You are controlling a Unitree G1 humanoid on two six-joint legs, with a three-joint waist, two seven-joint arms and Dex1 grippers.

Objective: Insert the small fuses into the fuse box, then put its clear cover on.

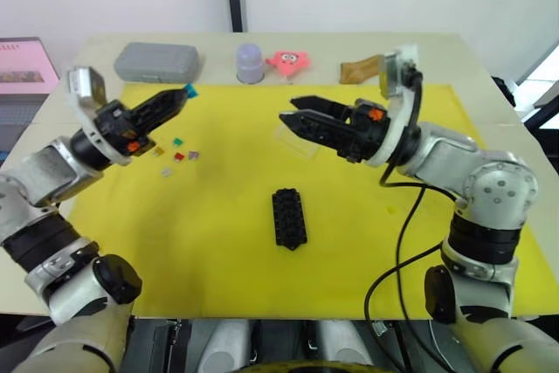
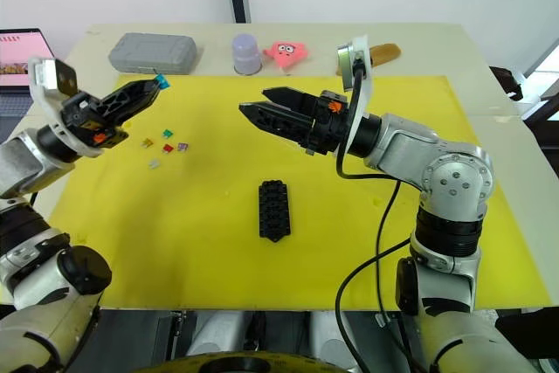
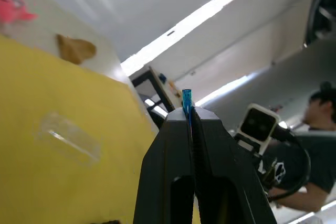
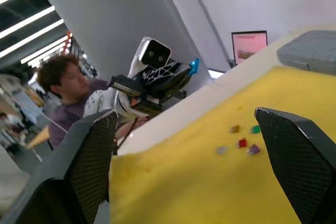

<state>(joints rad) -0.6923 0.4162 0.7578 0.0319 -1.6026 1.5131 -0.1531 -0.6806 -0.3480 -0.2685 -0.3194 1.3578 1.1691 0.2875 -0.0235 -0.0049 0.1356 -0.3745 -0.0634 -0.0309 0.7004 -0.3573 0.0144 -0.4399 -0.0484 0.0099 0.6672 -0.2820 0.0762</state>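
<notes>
Blue fuse (image 1: 189, 91) pinched at tip of left tool (image 1: 179, 99), raised above table (image 1: 437, 58). Fuse box (image 1: 288, 217) mid-mat, black, slots look empty. Step: first insertion; next needs fuse handed to the right tool. Other small fuses (image 1: 177, 155) loose beside left arm. Clear cover (image 3: 67, 136) lies flat. Right tool (image 1: 291, 111) spread, empty.

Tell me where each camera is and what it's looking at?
Head cameras, both eyes: look down over the yellow mat at the fuse box, loose fuses, both arms.
Left wrist: looks along the left gripper, shut on a blue fuse, past the clear cover.
Right wrist: looks between the open right gripper fingers toward the left gripper.
Shared: blue fuse, mat.
</notes>
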